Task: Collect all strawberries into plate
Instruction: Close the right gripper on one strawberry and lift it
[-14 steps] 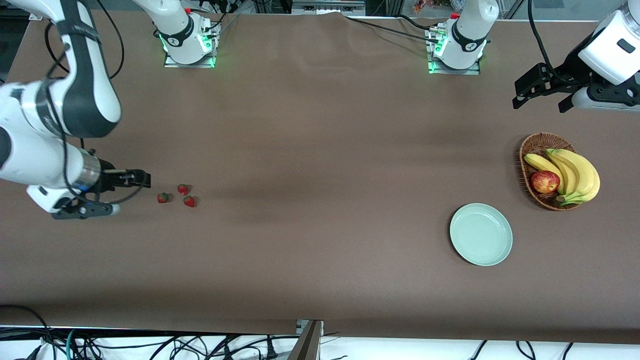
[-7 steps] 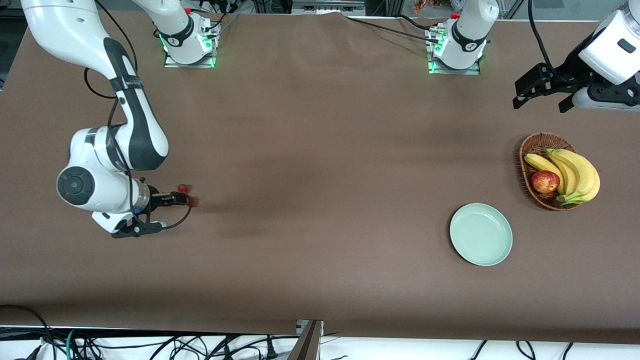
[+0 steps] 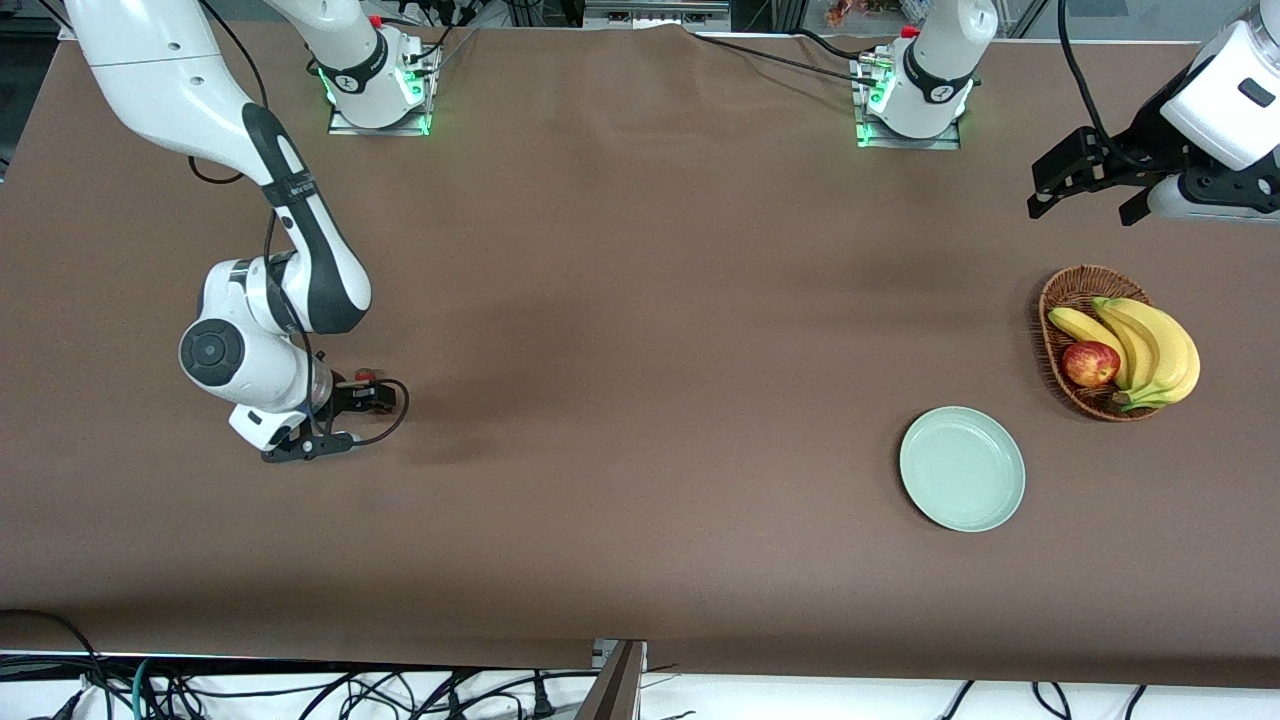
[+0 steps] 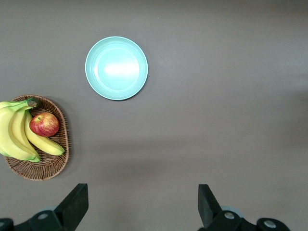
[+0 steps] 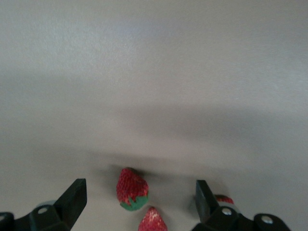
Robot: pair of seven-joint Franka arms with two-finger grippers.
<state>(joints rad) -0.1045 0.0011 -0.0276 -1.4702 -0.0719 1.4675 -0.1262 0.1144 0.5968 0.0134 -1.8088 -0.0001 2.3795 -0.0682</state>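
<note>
Three small red strawberries lie close together toward the right arm's end of the table. In the front view only one strawberry (image 3: pixel 366 376) shows; my right gripper (image 3: pixel 378 398) covers the others. In the right wrist view my right gripper (image 5: pixel 139 193) is open and low over them. One strawberry (image 5: pixel 131 189) and a second (image 5: pixel 152 220) lie between its fingers, and a third (image 5: pixel 222 198) peeks out beside one finger. The mint-green plate (image 3: pixel 962 468) lies empty toward the left arm's end and shows in the left wrist view (image 4: pixel 116 68). My left gripper (image 3: pixel 1085 185) (image 4: pixel 142 198) waits open, high up.
A wicker basket (image 3: pixel 1062 300) with bananas (image 3: pixel 1150 345) and a red apple (image 3: pixel 1090 363) stands beside the plate, farther from the front camera. It also shows in the left wrist view (image 4: pixel 60 161). The brown table (image 3: pixel 640 400) stretches wide between strawberries and plate.
My right arm has swung toward the strawberries, and its gripper now stands over them and hides two in the front view. The left arm has barely moved.
</note>
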